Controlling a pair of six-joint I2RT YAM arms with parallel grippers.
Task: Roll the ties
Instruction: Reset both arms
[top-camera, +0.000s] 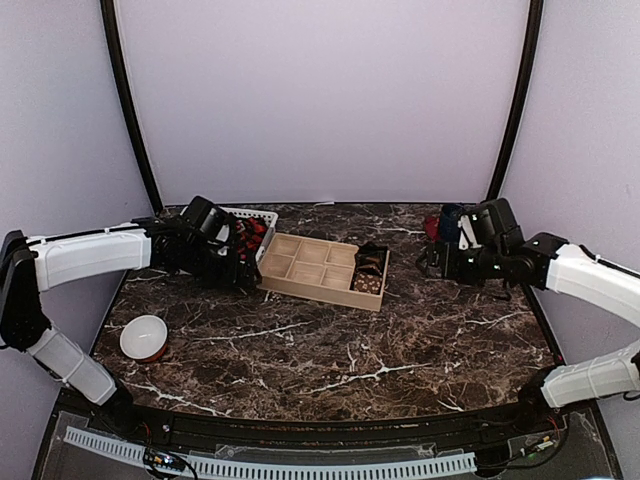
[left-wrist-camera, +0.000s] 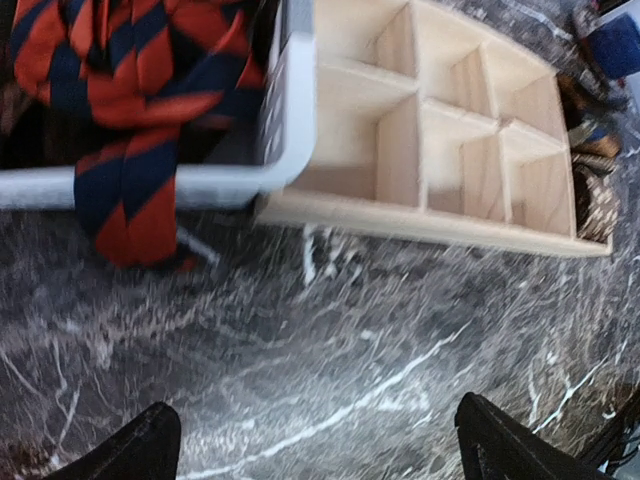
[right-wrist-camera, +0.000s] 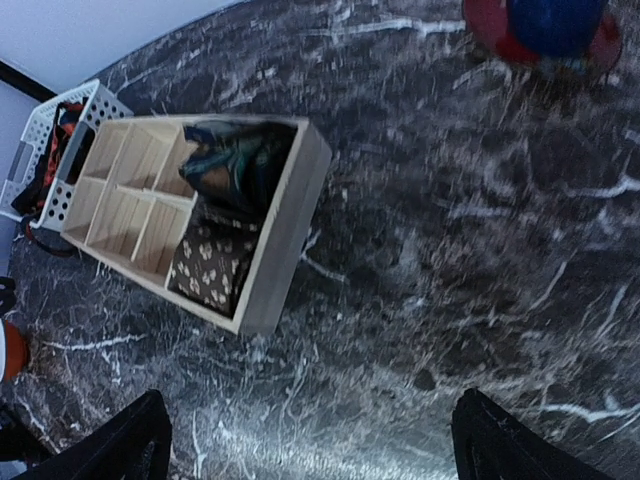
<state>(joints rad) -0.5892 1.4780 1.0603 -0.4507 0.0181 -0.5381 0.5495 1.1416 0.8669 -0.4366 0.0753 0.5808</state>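
Red-and-dark-blue striped ties lie heaped in a white basket, and one end hangs over its rim onto the marble. A brown dotted tie and a dark greenish tie sit rolled in the end compartments of a wooden divided tray. My left gripper hovers open over bare marble just in front of the basket and tray. On the tray's right side my right gripper is open above the table, holding nothing.
A white bowl with a red base stands at the near left. A red and blue object sits at the back right, behind my right gripper. The basket touches the tray's left end.
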